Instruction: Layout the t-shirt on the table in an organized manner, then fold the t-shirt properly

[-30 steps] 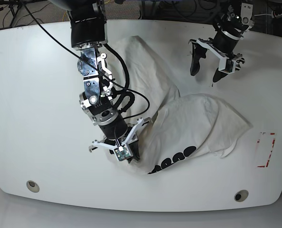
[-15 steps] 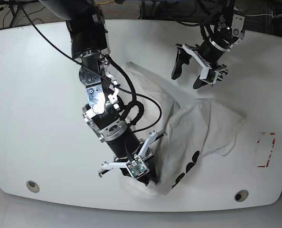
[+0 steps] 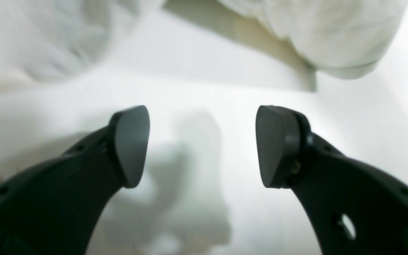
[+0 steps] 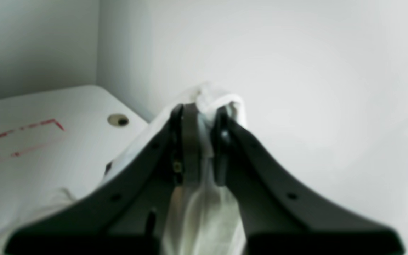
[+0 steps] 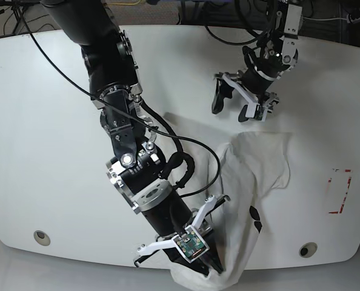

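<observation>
The t-shirt [image 5: 246, 200] lies crumpled on the table [image 5: 40, 121], a long bunched strip running from the middle of the top toward the near edge, where its lower end is held up off the table in the right gripper. Its long axis goes from a wider upper end near the left gripper [image 5: 234, 108] down to a narrow pinched end at the right gripper [image 5: 198, 262]; black print shows partway along the fold. In the right wrist view the right gripper [image 4: 198, 141] is clamped tight on a wad of white cloth [image 4: 204, 205], with a fold poking out above the fingertips [image 4: 190, 117]; beyond it the table corner shows a round hole [image 4: 118, 120] and red tape marks [image 4: 23, 138]. The left gripper [image 3: 202, 145] stands wide, with nothing between its pads [image 3: 131, 145], above bare table, the shirt's edge [image 3: 331, 39] just beyond it. No containers are in sight.
</observation>
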Controlling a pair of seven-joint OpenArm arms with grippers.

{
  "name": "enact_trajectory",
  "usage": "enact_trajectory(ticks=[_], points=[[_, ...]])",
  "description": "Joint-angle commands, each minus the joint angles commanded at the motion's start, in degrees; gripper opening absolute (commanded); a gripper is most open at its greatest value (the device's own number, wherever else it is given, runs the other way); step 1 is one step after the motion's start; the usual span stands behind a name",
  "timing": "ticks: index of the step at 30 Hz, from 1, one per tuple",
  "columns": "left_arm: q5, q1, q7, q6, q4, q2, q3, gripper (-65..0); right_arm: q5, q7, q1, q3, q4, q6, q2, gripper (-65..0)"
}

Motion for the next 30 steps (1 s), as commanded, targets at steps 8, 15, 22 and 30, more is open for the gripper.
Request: enact_trajectory(ticks=[8, 15, 22, 30], points=[[0.26, -1.49, -0.09, 0.18, 0.53, 0.00, -0.26, -21.5, 0.09, 0.00, 4.31, 0.00, -1.14, 0.00, -1.14, -65.0], [0.44, -5.54, -0.09, 0.35, -2.29, 0.00, -0.44, -21.5, 0.09, -0.09, 7.82, 0.00, -2.37, 0.00, -2.02, -65.0], [2.20, -8.97, -0.09, 0.35, -4.48, 0.00, -3.16, -21.7, 0.26, -0.88, 10.20, 0.00, -4.22, 0.09, -2.02, -65.0], [7.30, -11.25, -0.09, 0.35, -5.54, 0.00, -5.27, -21.7, 0.44, -0.88, 10.20, 0.00, -3.96, 0.09, -2.02, -65.0]])
